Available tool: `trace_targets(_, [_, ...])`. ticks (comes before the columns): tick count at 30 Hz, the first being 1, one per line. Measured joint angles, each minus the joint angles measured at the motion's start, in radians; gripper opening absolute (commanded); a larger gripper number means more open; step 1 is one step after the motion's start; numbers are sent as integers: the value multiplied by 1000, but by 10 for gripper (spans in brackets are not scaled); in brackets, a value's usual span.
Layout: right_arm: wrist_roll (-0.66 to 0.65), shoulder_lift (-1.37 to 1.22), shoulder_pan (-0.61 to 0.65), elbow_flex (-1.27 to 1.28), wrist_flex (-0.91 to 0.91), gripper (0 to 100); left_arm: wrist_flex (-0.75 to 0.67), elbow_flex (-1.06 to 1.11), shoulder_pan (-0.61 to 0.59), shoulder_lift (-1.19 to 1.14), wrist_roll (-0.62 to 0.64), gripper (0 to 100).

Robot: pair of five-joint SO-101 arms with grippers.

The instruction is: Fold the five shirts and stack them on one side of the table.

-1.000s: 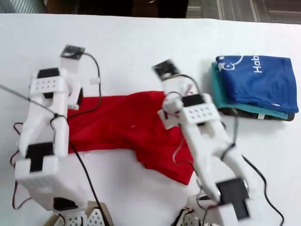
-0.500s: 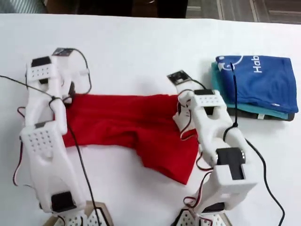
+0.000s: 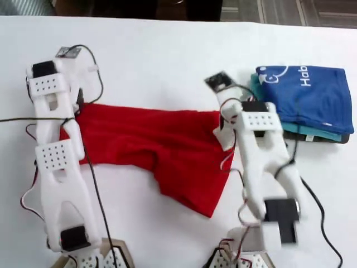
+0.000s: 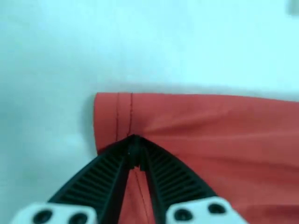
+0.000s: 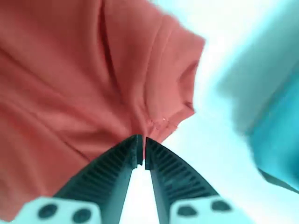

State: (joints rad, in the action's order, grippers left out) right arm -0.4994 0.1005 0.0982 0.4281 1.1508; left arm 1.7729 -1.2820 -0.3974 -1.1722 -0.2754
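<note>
Pinching the red shirt at both ends, we have it stretched left to right across the middle of the worktop. The left gripper is clamped tight on the stitched hem at the shirt's left edge. The right gripper is closed on a bunched corner at the right edge, just beside the stack of folded shirts on the right.

Now, where could this slip away from us? The right bite looks thin to us, just a tip of gathered cloth between the jaws. If the arms pull any further apart, we reckon that corner pops free and the shirt sags crooked.

Look at the near side, too. The cloth isn't square, and a lopsided flap trails toward the near right. Fold from this shape and we'd likely trap wrinkles and end up with an uneven packet that sits badly on the pile.

Then there's the stack itself. The right arm is close to it, so a swing to the right could nudge the top shirt and skew the pile.

One last worry is timing. If one arm lifts ahead of the other, the shirt twists between them.
</note>
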Motion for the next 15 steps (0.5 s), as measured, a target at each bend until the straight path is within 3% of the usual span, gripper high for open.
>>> trace_targets(8, [0,298,170,41,190,170,0,430,-3,394,-25,27])
trace_targets(12, [0,358,295,144,206,149,-34,769,-17,628,-81,27])
trace_targets(15, [0,370,362,239,186,148,-158,1057,-41,783,-121,26])
